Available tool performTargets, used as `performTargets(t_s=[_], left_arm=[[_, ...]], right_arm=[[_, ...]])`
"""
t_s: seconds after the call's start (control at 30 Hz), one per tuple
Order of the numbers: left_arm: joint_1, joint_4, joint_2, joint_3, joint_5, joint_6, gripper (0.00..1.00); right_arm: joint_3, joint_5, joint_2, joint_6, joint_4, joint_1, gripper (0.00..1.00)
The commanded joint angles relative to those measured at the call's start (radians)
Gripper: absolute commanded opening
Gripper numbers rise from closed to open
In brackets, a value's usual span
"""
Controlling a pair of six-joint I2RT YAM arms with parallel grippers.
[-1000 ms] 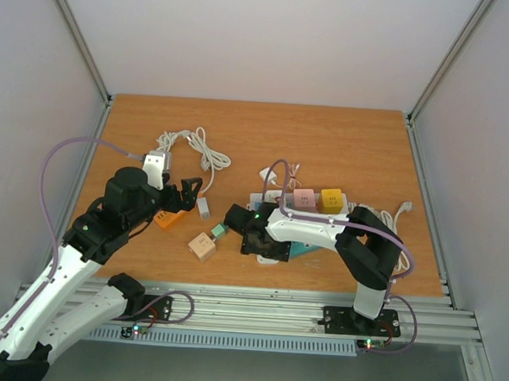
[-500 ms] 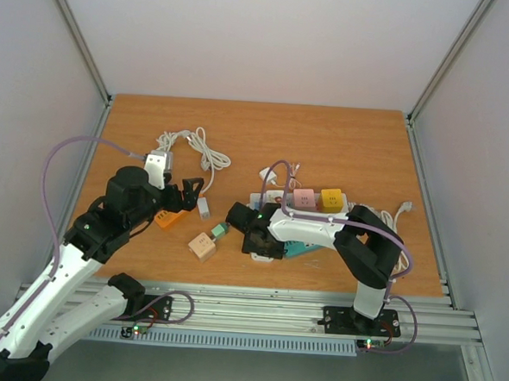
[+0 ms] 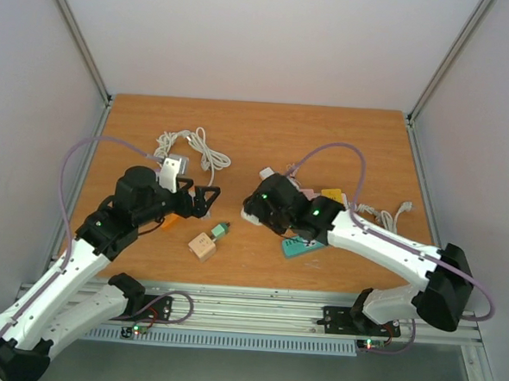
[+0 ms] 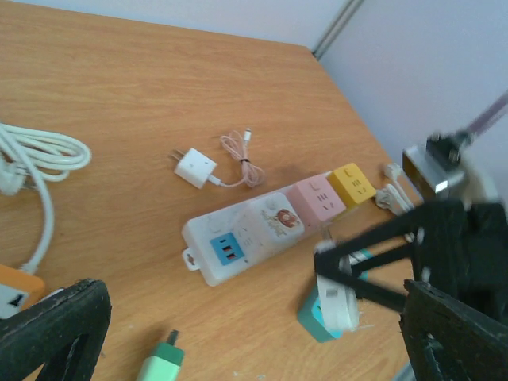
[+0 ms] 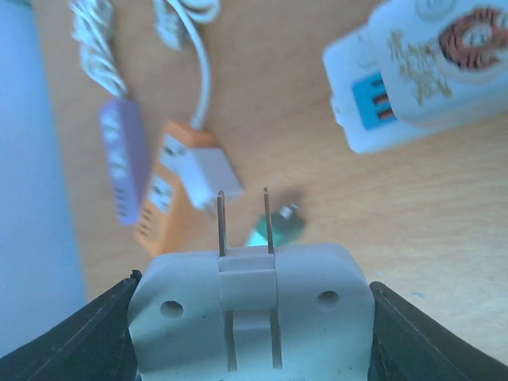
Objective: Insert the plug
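Observation:
My right gripper (image 5: 252,321) is shut on a white plug (image 5: 250,305), gripping its two sides. The two metal prongs (image 5: 221,224) point up, away from the table. From above, the right gripper (image 3: 258,208) hovers over the left end of the white power strip (image 4: 266,228) and hides most of it. The strip has blue, pink and yellow (image 3: 332,195) sections. In the left wrist view the held plug (image 4: 337,298) hangs just off the strip's near side, above a teal block (image 4: 313,317). My left gripper (image 3: 207,196) is open and holds nothing.
A green plug on a wooden cube (image 3: 206,241) lies between the arms. An orange strip (image 5: 171,198), a purple strip (image 5: 123,171) and a coiled white cable (image 3: 192,143) lie to the left. A small white charger (image 4: 194,168) sits behind the power strip.
The right gripper closed on the white plug beside the teal block, lifted it and swung it towards the power strip's left end. The left gripper shifted slightly right, still open.

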Motion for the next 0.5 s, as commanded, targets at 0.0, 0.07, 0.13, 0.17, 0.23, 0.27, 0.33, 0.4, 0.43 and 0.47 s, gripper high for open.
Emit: performTargets(t_s=[0.0,0.07,0.13,0.17,0.23,0.27,0.33,0.4,0.43,0.47], left_arm=[[-0.034,0.199,-0.031,-0.051,0.077,-0.061,0.99],[-0.076,0.279,-0.03,-0.079,0.038,-0.109,0.99],[-0.128,0.342,-0.019,-0.092,-0.04,-0.143,0.99],[-0.151,0.374,-0.01,-0.096,-0.073,-0.166,0.99],[-0.19,0.452,0.022,-0.105,-0.113,-0.191,0.95],[-0.208,0.49,0.047,-0.105,-0.128,-0.202,0.93],[-0.24,0.538,0.086,-0.097,-0.151,-0.212,0.89],[-0.276,0.581,0.122,-0.091,-0.201,-0.203,0.83],[-0.292,0.614,0.14,-0.09,-0.225,-0.198,0.79],[-0.304,0.636,0.161,-0.089,-0.255,-0.189,0.76]], right_arm=[[0.05,-0.067,-0.062,0.168,0.084,-0.065,0.53],[0.086,-0.097,-0.074,0.205,0.104,-0.084,0.54],[0.118,-0.11,-0.08,0.245,0.116,-0.1,0.54],[0.121,-0.113,-0.089,0.27,0.14,-0.107,0.54],[0.107,-0.156,-0.11,0.331,0.208,-0.115,0.54],[0.101,-0.162,-0.117,0.357,0.221,-0.116,0.54],[0.094,-0.179,-0.128,0.407,0.237,-0.118,0.55],[0.074,-0.196,-0.142,0.451,0.274,-0.122,0.56],[0.062,-0.201,-0.15,0.469,0.294,-0.123,0.56],[0.051,-0.202,-0.157,0.484,0.315,-0.125,0.56]])
